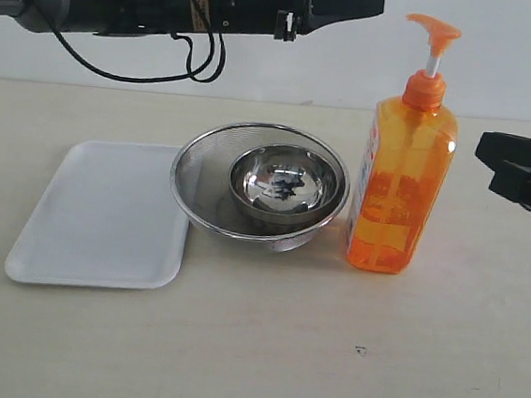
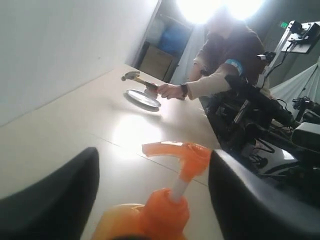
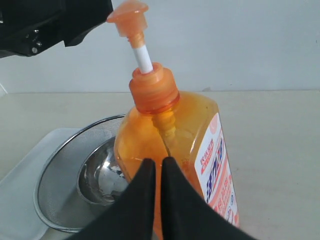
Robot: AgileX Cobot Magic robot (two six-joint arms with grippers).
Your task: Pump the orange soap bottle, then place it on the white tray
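My left claw [image 1: 365, 0] hangs high over the desk [image 1: 260, 349] with its fingers spread wide. In the left wrist view the pump head [image 2: 182, 152] sits between them and lower down, untouched.

The white tray [image 1: 99, 216] lies flat at far left. Next is the mesh strainer [image 1: 197, 178], with its rim over the tray's right edge and a small steel bowl [image 1: 276, 186] inside.

The orange soap bottle [image 1: 401, 189] stands upright just right of the strainer; I cannot tell if they touch. The white stem [image 1: 434, 65] shows, so the pump is up and not yet pressed.

My right claw [image 1: 495, 157] is at far right, apart from the bottle and level with its upper body. Its fingers are together on nothing.

Handling, as I judge it:
- **Weight and balance:** the bottle looks nearly full, so it is fairly heavy. It is tall, so it tips easily if the head gets pushed off-axis.
- **Surface:** the plastic is smooth and probably slick, and the walls likely give a bit under squeeze.
- **Pumping:** press the head straight down from above while the body is braced.
- **Carrying:** take it across the narrower sides at mid-body, below the shoulder, never by the stem. The right claw would need to spread first.
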